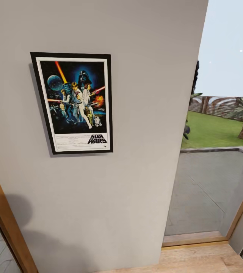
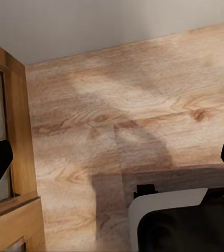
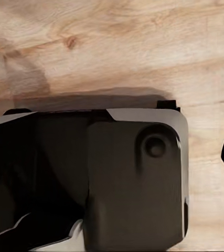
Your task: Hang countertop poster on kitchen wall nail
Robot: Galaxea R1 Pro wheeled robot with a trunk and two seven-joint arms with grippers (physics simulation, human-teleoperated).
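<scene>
One poster (image 1: 72, 102) hangs on grey wall (image 1: 136, 151), reads "STAR WARS"; both grippers spread apart, empty.

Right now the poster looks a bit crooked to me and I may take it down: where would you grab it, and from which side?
Probably by the thin black frame at its two long side edges, coming straight at the wall. The poster hangs flat against it, upright and slightly tilted, so only the rim offers an edge; the lower corners look easiest to get a hand behind.
</scene>
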